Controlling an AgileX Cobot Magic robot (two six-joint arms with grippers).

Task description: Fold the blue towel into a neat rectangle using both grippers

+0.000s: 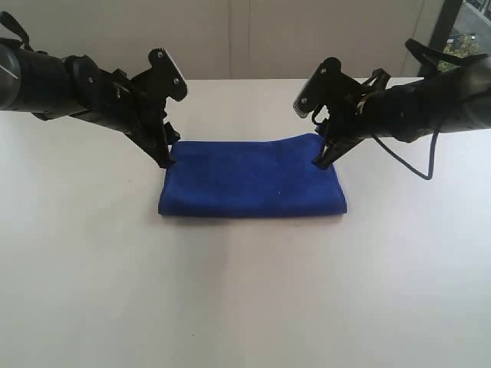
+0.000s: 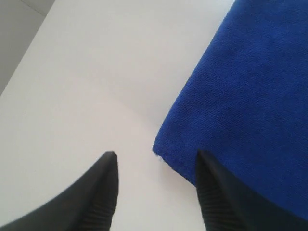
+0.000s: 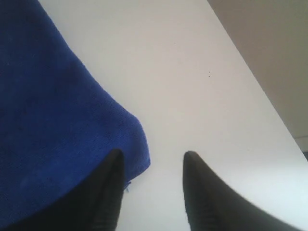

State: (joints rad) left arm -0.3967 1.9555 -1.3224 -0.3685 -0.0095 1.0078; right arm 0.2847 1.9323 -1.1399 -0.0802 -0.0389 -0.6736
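The blue towel (image 1: 253,178) lies folded into a compact rectangle in the middle of the white table. My left gripper (image 1: 169,157) stands at the towel's far left corner, jaws open; in its wrist view the left gripper (image 2: 156,156) has one finger over the towel (image 2: 245,91) and the other over bare table, holding nothing. At the far right corner is my right gripper (image 1: 321,159), also open. In its own view the right gripper (image 3: 153,155) straddles the corner of the towel (image 3: 53,125), gripping nothing.
The white table (image 1: 245,291) stretches wide in front of the towel and to both sides. Its far edge meets a pale wall behind the arms. A black cable (image 1: 414,167) hangs from the right arm.
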